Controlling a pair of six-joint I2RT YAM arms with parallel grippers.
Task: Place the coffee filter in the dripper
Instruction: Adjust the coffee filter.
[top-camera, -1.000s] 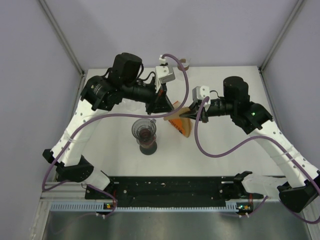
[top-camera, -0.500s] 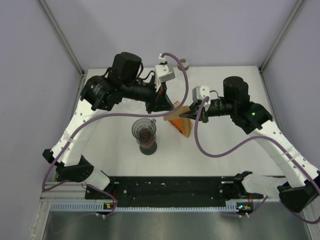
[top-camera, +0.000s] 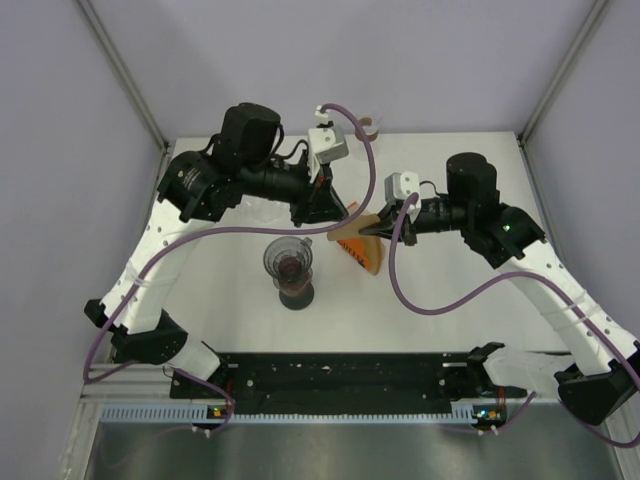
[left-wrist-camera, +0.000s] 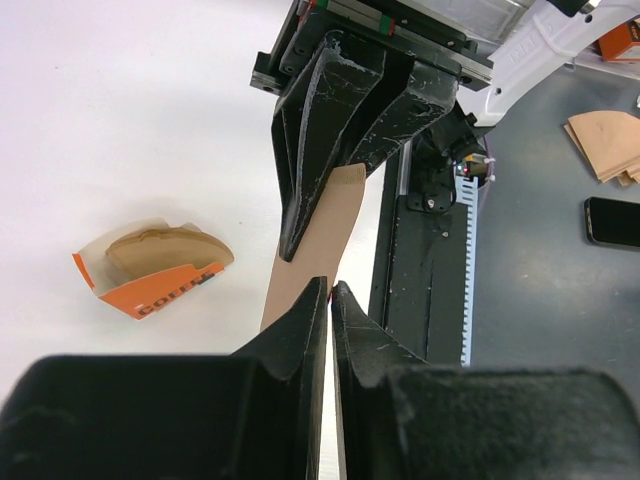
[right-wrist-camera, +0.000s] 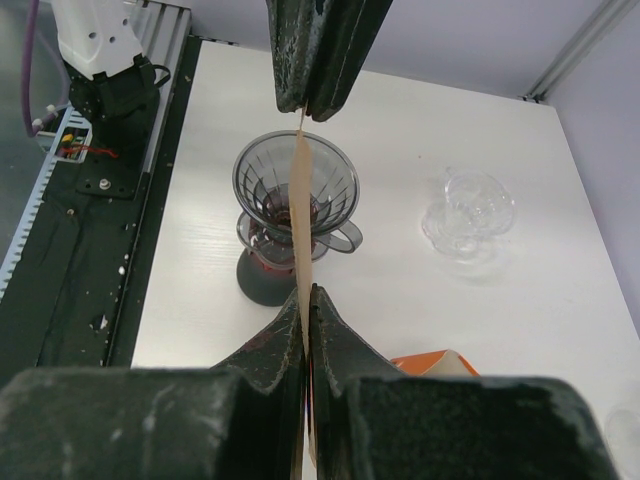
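Observation:
A flat brown coffee filter (top-camera: 356, 222) hangs in the air between my two grippers, right of and above the dripper (top-camera: 288, 260). My right gripper (right-wrist-camera: 306, 290) is shut on its near edge; the filter (right-wrist-camera: 299, 215) shows edge-on there, in front of the dripper (right-wrist-camera: 262, 180). My left gripper (left-wrist-camera: 330, 284) is shut at the filter's (left-wrist-camera: 322, 235) opposite end, its tips pinching the paper's edge. The dripper is a smoky clear cone on a dark stand, and no filter shows inside it. In the top view the left gripper (top-camera: 328, 208) and the right gripper (top-camera: 376, 222) face each other.
An orange filter box (top-camera: 362, 254) holding more filters lies on the table under the grippers; it also shows in the left wrist view (left-wrist-camera: 150, 268) and the right wrist view (right-wrist-camera: 440, 362). A clear glass piece (right-wrist-camera: 468, 210) sits near the back edge. The black rail (top-camera: 340, 375) runs along the front.
The left wrist has hardly moved. The filter stays held between both grippers. The right arm, dripper and box have not moved.

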